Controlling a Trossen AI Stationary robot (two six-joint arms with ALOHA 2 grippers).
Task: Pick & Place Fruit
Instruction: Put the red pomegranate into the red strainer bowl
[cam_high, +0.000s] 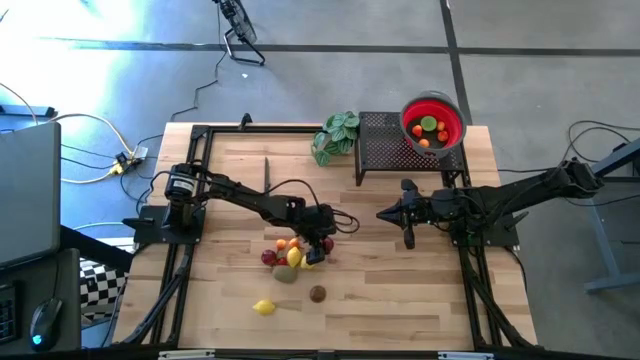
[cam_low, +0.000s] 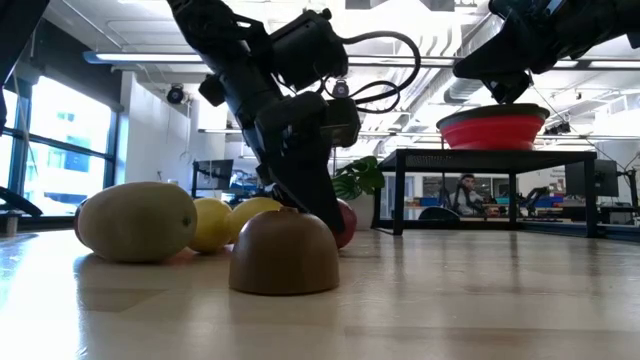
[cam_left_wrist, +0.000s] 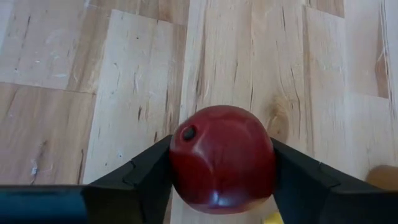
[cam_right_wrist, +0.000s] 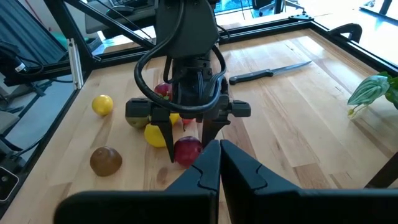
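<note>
A pile of small toy fruit lies on the wooden table left of the middle. My left gripper reaches down into the pile's right end, shut on a dark red fruit that shows a small dark pit on its surface. Apart from the pile, a brown fruit and a yellow fruit rest on the table nearer the front edge. My right gripper hangs shut above the table right of the middle, with nothing in it. My left gripper pinches the dark red fruit between its two fingers, one on each opposite side. The fingers slant down from the table's left. The fruit's underside is on the table top.
At the far right a red bowl holding a few fruits stands on a black mesh rack. A green leafy plant lies beside the rack, and a knife lies on the far left of the table. The near right is bare wood.
</note>
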